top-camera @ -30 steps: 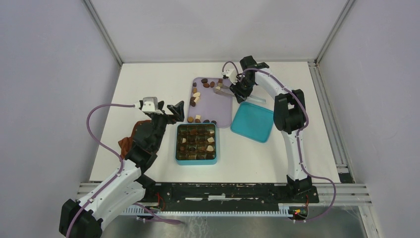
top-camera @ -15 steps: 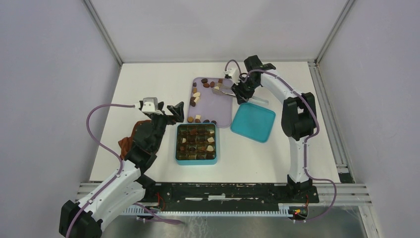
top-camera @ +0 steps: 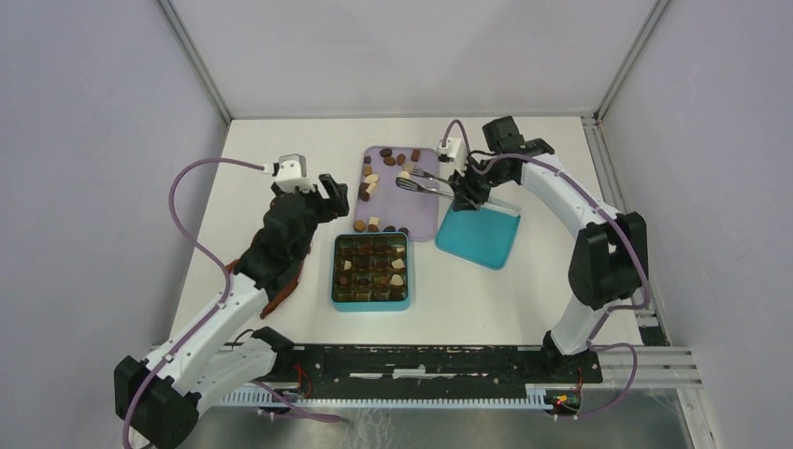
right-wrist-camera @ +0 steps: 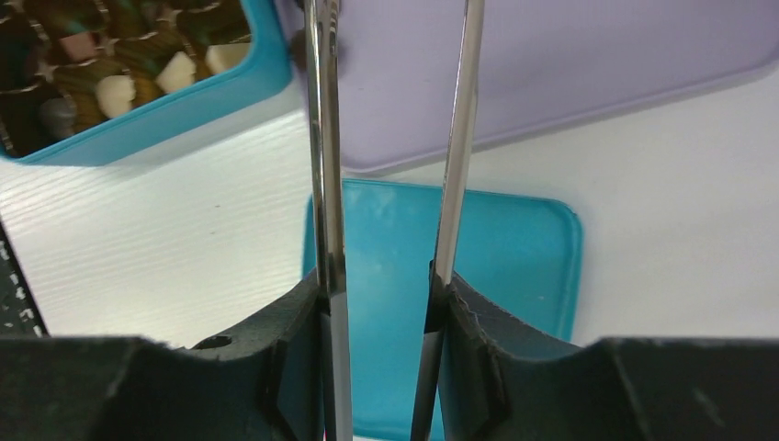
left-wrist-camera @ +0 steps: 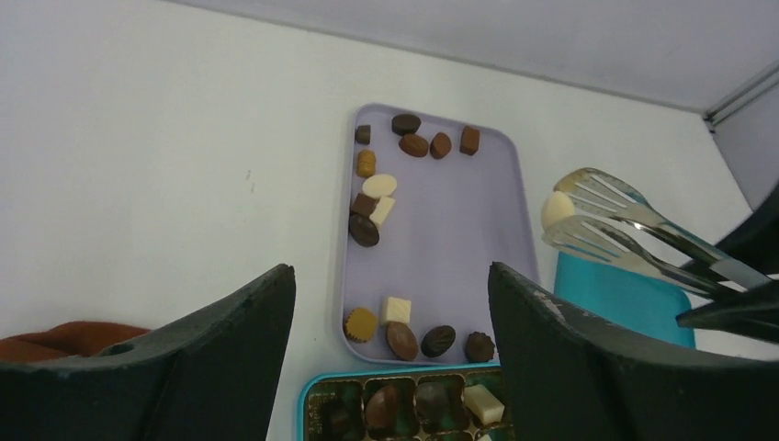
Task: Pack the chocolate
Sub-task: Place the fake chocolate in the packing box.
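Loose chocolate (top-camera: 371, 185) (left-wrist-camera: 401, 340) in dark, mid-brown and cream pieces lies on the lilac tray (top-camera: 421, 210) (left-wrist-camera: 441, 239). More pieces sit in the gridded cells of the teal box (top-camera: 371, 304) (left-wrist-camera: 308, 390) (right-wrist-camera: 156, 119). My right gripper (top-camera: 465, 195) (right-wrist-camera: 381, 294) is shut on metal tongs (top-camera: 425, 184) (left-wrist-camera: 606, 216) (right-wrist-camera: 326, 184) that reach left over the tray's right side. A cream piece (left-wrist-camera: 556, 209) shows between the tong heads; whether it is gripped is unclear. My left gripper (top-camera: 335, 195) (left-wrist-camera: 390, 276) hangs open and empty just left of the tray, above the box's far edge.
The teal lid (top-camera: 477, 236) (right-wrist-camera: 514, 257) lies flat right of the tray, under my right wrist. A reddish-brown cloth (top-camera: 279, 297) (left-wrist-camera: 55, 335) lies left of the box beneath my left arm. Grey walls close in the white table on three sides.
My left gripper has stayed nearly in place beside the tray, its jaws narrowing slightly. My right arm has risen and drawn back, carrying the tongs from the tray's far corner toward the lid.
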Available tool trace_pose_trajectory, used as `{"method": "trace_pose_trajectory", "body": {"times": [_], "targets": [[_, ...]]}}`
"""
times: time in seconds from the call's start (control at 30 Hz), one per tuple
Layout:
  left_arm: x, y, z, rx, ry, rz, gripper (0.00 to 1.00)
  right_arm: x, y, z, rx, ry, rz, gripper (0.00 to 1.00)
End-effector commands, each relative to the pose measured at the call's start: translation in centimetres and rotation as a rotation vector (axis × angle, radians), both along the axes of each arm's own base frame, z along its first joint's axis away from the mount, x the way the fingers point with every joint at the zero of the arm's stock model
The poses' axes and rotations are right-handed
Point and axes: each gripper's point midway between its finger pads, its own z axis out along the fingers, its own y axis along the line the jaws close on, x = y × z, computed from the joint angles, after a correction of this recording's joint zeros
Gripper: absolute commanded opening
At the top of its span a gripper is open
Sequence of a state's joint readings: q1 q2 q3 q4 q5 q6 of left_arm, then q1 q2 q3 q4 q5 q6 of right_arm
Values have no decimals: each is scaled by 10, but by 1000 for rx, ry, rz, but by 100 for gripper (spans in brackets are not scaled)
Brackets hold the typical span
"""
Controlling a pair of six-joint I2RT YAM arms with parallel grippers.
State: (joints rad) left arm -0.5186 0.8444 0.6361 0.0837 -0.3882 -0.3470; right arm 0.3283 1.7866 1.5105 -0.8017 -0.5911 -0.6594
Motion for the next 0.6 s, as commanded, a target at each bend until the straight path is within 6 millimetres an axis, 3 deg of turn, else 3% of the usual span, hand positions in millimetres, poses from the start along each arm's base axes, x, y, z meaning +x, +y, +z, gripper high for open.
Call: {"method": "trace_pose_trajectory", "body": {"times": [0.0,0.07,0.13,0.33,0.57], "targets": [[-6,-1,-43,40,336,54,76,-35,20,33,146,-94,153,0],[-8,-1,-57,80,427,57,65,-57,23,28,163,-91,206,0],[-12,4,-70,109,482,84,61,-75,26,25,168,-100,254,0],[-20,10,-100,139,596,101,59,-124,44,-1,101,-134,407,0],[-33,13,-139,209,737,95,57,-151,73,-19,10,-166,517,0]]}}
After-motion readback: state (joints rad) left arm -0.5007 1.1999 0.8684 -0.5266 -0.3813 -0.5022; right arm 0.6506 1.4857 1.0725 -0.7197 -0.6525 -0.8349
